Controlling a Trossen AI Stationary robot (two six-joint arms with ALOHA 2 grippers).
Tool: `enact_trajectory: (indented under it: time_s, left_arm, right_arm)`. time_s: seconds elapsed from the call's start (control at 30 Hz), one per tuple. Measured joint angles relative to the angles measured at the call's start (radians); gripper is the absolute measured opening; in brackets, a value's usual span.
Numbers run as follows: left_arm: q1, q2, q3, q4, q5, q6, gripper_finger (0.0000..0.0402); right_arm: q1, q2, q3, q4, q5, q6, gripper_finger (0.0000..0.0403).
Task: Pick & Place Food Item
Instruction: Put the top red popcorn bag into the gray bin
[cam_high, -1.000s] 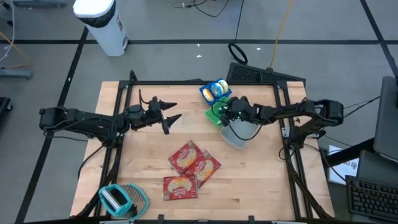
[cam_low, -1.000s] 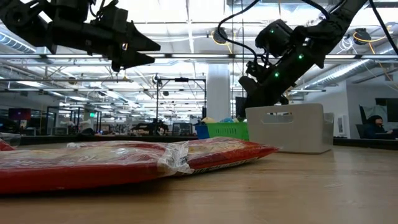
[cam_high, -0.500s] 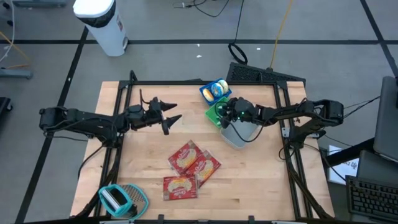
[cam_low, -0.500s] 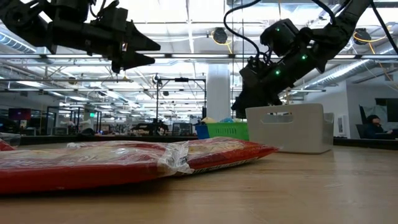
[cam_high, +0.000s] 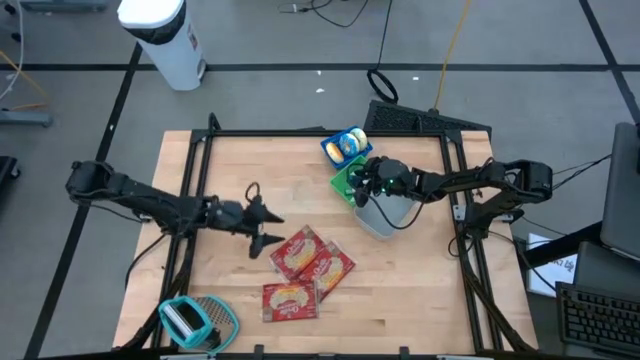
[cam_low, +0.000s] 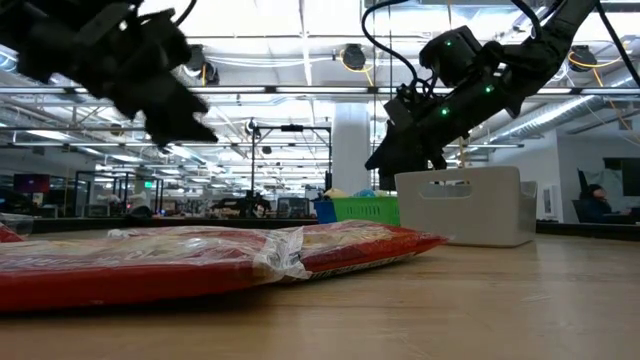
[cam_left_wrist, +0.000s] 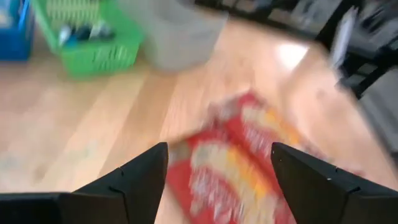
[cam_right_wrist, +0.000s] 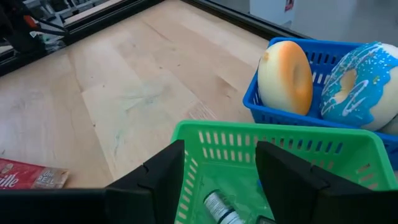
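The left gripper (cam_high: 268, 229), fingers spread, hovers just beside the nearest red food packet (cam_high: 296, 251); it should straddle one edge before closing. The right gripper (cam_high: 362, 186), also open, hangs over the green basket (cam_high: 347, 185).

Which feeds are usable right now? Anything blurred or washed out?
Left wrist view: heavily motion-blurred, the red food packets and green basket are smeared. Low view: the left end effector is blurred and dark against bright ceiling lights. High view: sharp and evenly lit. Right wrist view: crisp on the blue basket with its donuts.
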Motion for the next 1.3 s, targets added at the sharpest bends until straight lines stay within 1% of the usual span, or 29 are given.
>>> enact_trajectory:
  time_s: [0.07,0.13,0.2,0.3,0.43,0.63,0.7,0.83,0.93,1.0,1.07,1.17,1.3]
  left_arm:
    - [-0.053,0.014,0.000,-0.060,-0.079,-0.038,0.0278]
    - [-0.099,0.031,0.000,-0.099,-0.136,-0.074,0.0276]
    - [-0.133,0.061,0.002,-0.096,-0.171,-0.111,0.0276]
    - [-0.164,0.126,0.014,-0.115,-0.196,-0.140,0.0277]
    - [-0.174,0.235,0.056,-0.124,-0.193,-0.159,0.0278]
    - [-0.174,0.407,0.118,-0.131,-0.133,-0.160,0.0278]
    - [-0.174,0.454,0.138,-0.156,-0.122,-0.174,0.0278]
    - [-0.174,0.513,0.174,-0.222,-0.123,-0.198,0.0278]
    - [-0.174,0.524,0.189,-0.276,-0.116,-0.204,0.0269]
    - [-0.174,0.523,0.193,-0.288,-0.112,-0.195,0.0249]
    - [-0.173,0.517,0.193,-0.289,-0.096,-0.180,0.0217]
    - [-0.172,0.515,0.192,-0.291,-0.080,-0.163,0.0154]
    - [-0.161,0.502,0.191,-0.301,-0.087,-0.103,0.0057]
  right_arm:
    - [0.000,0.000,0.000,0.000,0.000,0.000,0.0186]
    - [0.000,0.000,0.000,0.000,0.000,0.000,0.0187]
    - [0.000,0.000,0.000,0.000,0.000,0.000,0.0188]
    - [0.000,0.000,0.000,0.000,0.000,0.000,0.0189]
    - [0.000,0.000,0.000,0.001,0.000,0.000,0.0187]
    - [0.000,0.000,0.000,0.001,0.000,0.000,0.0187]
    - [0.000,0.000,0.000,0.001,0.000,0.000,0.0187]
    - [0.000,0.000,0.000,0.001,0.000,0.000,0.0184]
    - [0.000,0.000,0.000,0.001,0.000,0.000,0.0182]
    - [0.000,0.000,0.000,0.000,0.000,0.001,0.0181]
    - [0.000,0.000,0.000,0.001,0.000,0.003,0.0181]
    - [0.000,0.000,0.000,0.001,0.000,0.003,0.0181]
    - [0.000,0.000,0.000,0.001,-0.001,0.004,0.0181]
